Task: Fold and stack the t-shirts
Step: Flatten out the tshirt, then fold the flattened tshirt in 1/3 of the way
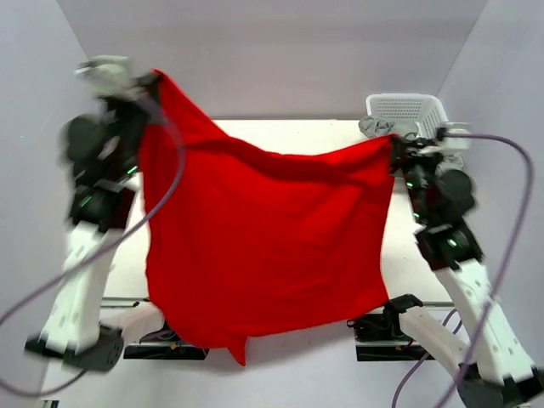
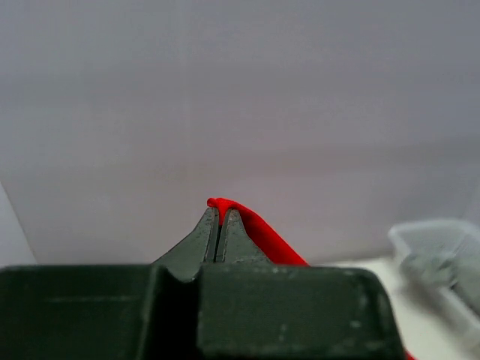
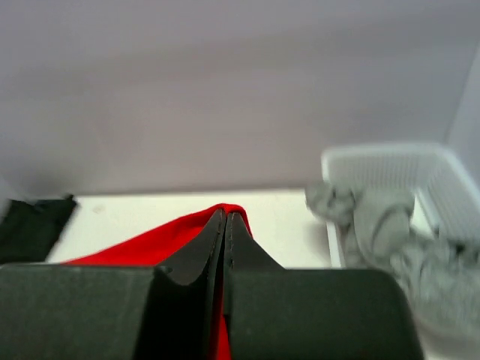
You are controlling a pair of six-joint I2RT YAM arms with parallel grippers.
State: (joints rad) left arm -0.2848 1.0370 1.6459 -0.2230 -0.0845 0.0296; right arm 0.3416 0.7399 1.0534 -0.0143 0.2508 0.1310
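left gripper [image 2: 217, 213] and right gripper [image 3: 226, 217] each clamp shut on a top corner of the bright red soft cloth t-shirt [image 1: 263, 238], hanging it spread across mid-frame, seemingly to lay it flat.

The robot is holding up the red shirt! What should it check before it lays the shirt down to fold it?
1. Left tool shut on one top corner of the red shirt: ok.
2. Right tool shut on the other top corner: ok.
3. Shirt spread open between the tools, not bunched: ok.
4. Top edge level: not ok, the left corner hangs higher.
5. Bottom hem clear of the table: cannot tell, the shirt hides it from above.
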